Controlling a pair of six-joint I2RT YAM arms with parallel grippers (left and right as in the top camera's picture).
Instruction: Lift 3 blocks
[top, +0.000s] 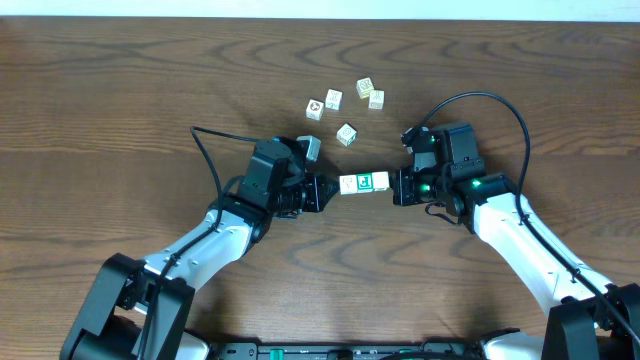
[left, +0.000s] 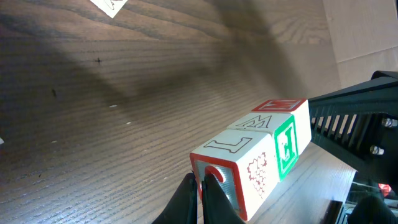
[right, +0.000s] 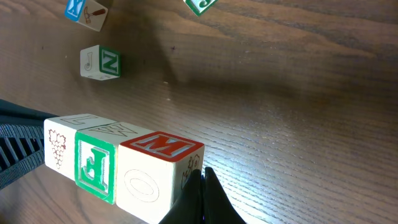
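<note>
Three blocks (top: 364, 183) were held as one row between the two arms, end to end. The L block (left: 231, 163) was at the left gripper, the green block (left: 285, 144) in the middle, and the M block (right: 158, 165) at the right gripper. The step in hand was judged to be the lift itself. The squeeze was in place, and the row appeared raised off the bench (top: 100, 90) in both wrist views. Clearance could not be confirmed from overhead.

The left gripper (top: 328, 190) was fully shut with nothing pinched between its fingers. Its closed tip was pressed flat on the L block's end face. The right gripper (top: 397, 186) was likewise shut and empty, its tip butted against the M block's end face. The row was carried by inward pressure alone.

Next move, as judged: both arms to be raised together at the same rate, with the inward push held constant. With any drift apart or height mismatch, the green block would likely be dropped or the row buckled.

Pose: both forearms were angled inward from the near edge. The wrists were turned so that the grippers faced each other along one line, roughly level. Loose cubes (top: 345, 133) were seen further back, well apart from the row.
</note>
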